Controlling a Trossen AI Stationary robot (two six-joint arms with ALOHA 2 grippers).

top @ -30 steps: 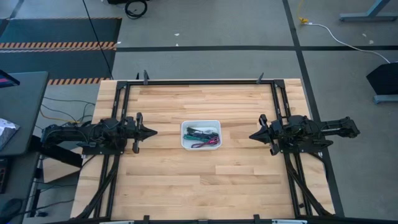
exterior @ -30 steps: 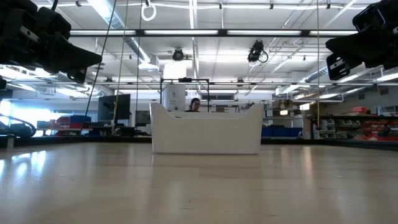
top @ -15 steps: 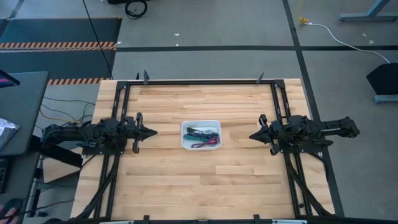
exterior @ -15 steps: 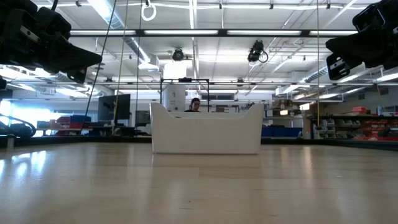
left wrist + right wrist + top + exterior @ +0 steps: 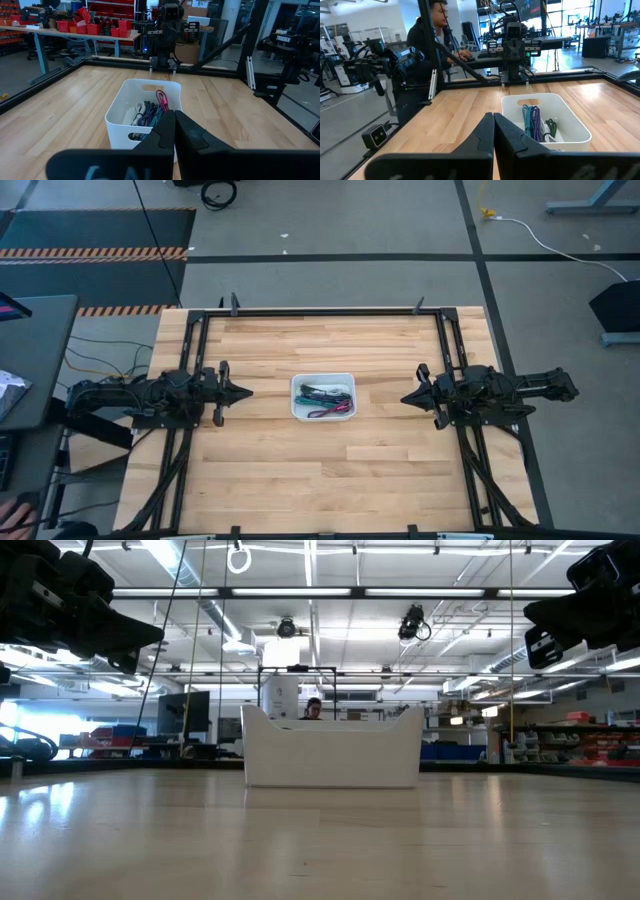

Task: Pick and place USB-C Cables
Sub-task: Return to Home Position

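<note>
High view. Pale wood table (image 5: 270, 470). The white bin (image 5: 323, 376) sits near its middle. The USB-C Cables (image 5: 328, 399) all lie inside it in a loose tangle of green, teal, purple and dark red. The left claw (image 5: 243, 392) is out at the table's left side with its tip aimed at the bin, well apart from it. The right claw (image 5: 407, 397) mirrors it on the right side, also well apart.

Low view. The bin stands on the table mid-picture, and its walls hide the contents. The dark arms hang in the upper corners, above the table. A person (image 5: 314, 708) shows just over the bin's rim, in the room beyond.

Left wrist view. The left claw is pinched fully together, tips touching, gripping nothing. The bin is straight ahead, with whitish, purple and green coils heaped inside and a red one against the far wall.

Right wrist view. The right claw is likewise narrowed to no gap and empty. Teal, purple and green coils are visible in the bin. The person in dark clothes stands past the table's edge.
</note>
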